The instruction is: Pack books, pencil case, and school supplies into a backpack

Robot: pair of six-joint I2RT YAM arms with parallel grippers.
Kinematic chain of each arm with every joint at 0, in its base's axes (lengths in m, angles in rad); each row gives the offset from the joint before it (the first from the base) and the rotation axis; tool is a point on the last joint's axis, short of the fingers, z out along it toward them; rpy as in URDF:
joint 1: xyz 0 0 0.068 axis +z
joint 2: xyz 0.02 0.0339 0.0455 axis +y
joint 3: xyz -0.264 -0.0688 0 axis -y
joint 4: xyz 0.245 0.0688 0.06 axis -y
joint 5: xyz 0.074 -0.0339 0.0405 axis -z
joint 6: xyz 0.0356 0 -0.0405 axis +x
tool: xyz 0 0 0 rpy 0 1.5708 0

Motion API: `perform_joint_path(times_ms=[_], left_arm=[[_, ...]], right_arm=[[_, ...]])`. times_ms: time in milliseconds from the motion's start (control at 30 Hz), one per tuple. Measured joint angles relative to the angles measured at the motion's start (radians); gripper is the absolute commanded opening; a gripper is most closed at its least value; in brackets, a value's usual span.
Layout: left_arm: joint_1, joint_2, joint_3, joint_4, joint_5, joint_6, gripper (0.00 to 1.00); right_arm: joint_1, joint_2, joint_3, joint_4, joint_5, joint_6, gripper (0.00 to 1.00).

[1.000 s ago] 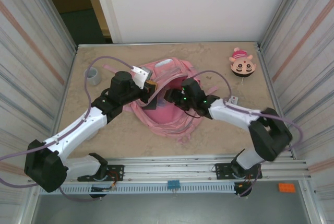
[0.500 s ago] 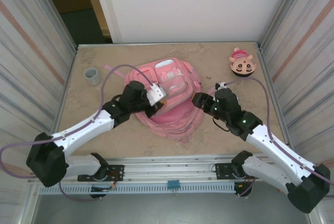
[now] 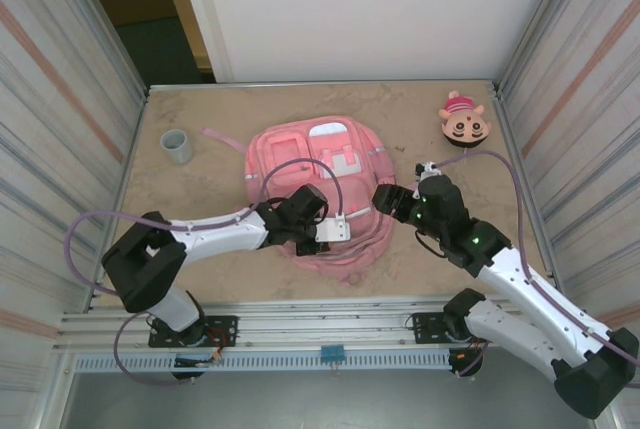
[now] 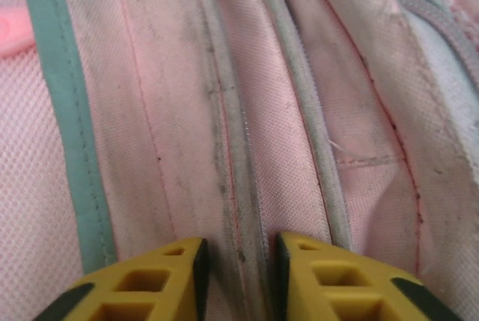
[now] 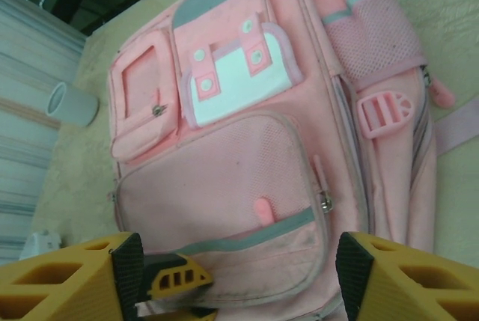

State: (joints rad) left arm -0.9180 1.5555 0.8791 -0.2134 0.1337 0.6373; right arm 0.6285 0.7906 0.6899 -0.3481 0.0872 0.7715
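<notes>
The pink backpack (image 3: pixel 312 159) lies flat mid-table, front pockets up. My left gripper (image 3: pixel 318 234) is down on its near edge. In the left wrist view the left gripper (image 4: pixel 239 250) is open a little, its yellow fingertips (image 4: pixel 176 261) either side of a raised grey seam of the backpack (image 4: pixel 262 111). My right gripper (image 3: pixel 385 197) hovers just right of the bag. In the right wrist view the right gripper (image 5: pixel 236 261) stands wide open above the backpack (image 5: pixel 224 179), holding nothing. The books, pencil case and school supplies are out of view.
A small grey cup (image 3: pixel 178 145) stands at the far left, also in the right wrist view as the cup (image 5: pixel 71 104). A round cartoon-face toy (image 3: pixel 463 121) lies at the far right. Ribbed metal walls close both sides. A pink strap (image 3: pixel 218 135) trails left of the bag.
The backpack went from bunched up between both grippers to lying flat. My left gripper slid right to its near edge and opened. My right gripper drew back right and opened wider.
</notes>
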Motion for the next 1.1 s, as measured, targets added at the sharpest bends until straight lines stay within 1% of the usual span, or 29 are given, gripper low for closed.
perform_joint_path(times_ms=[33,100,167,233,333,400,533,600,667,733,800,933,1100], left_arm=[[0.002,-0.011,0.000,-0.001,0.001,-0.001,0.57],[0.009,-0.053,0.000,-0.008,0.005,-0.014,0.72],[0.021,-0.110,0.000,-0.014,0.011,-0.033,0.80],[0.041,-0.176,0.000,-0.014,0.023,-0.060,0.85],[0.101,-0.284,-0.001,-0.006,0.034,-0.136,0.86],[0.159,-0.342,-0.005,0.008,0.037,-0.206,0.86],[0.327,-0.412,-0.047,0.016,0.042,-0.375,0.85],[0.418,-0.420,-0.081,0.008,0.058,-0.457,0.84],[0.511,-0.419,-0.123,0.004,0.092,-0.538,0.83],[0.578,-0.419,-0.167,0.008,0.129,-0.608,0.83],[0.606,-0.420,-0.204,0.014,0.154,-0.661,0.83],[0.610,-0.420,-0.237,0.020,0.169,-0.731,0.82],[0.621,-0.421,-0.232,-0.009,0.148,-0.766,0.82]], right_arm=[[0.002,-0.007,-0.003,0.002,0.004,-0.028,0.71],[0.014,-0.021,-0.005,0.005,0.013,-0.114,0.70],[0.048,-0.032,-0.005,0.010,0.023,-0.231,0.71],[0.096,-0.035,-0.001,0.009,0.029,-0.364,0.75],[0.166,-0.011,0.024,-0.005,0.032,-0.563,0.73],[0.196,0.030,0.055,-0.021,0.027,-0.678,0.70],[0.270,0.142,0.086,-0.026,0.053,-0.875,0.66],[0.310,0.210,0.086,-0.024,0.074,-0.964,0.66],[0.340,0.285,0.086,-0.006,0.082,-1.052,0.66],[0.356,0.351,0.084,0.031,0.075,-1.139,0.66],[0.360,0.402,0.083,0.077,0.066,-1.219,0.66],[0.360,0.518,0.087,0.164,0.062,-1.370,0.65],[0.360,0.655,0.121,0.167,0.046,-1.497,0.66]])
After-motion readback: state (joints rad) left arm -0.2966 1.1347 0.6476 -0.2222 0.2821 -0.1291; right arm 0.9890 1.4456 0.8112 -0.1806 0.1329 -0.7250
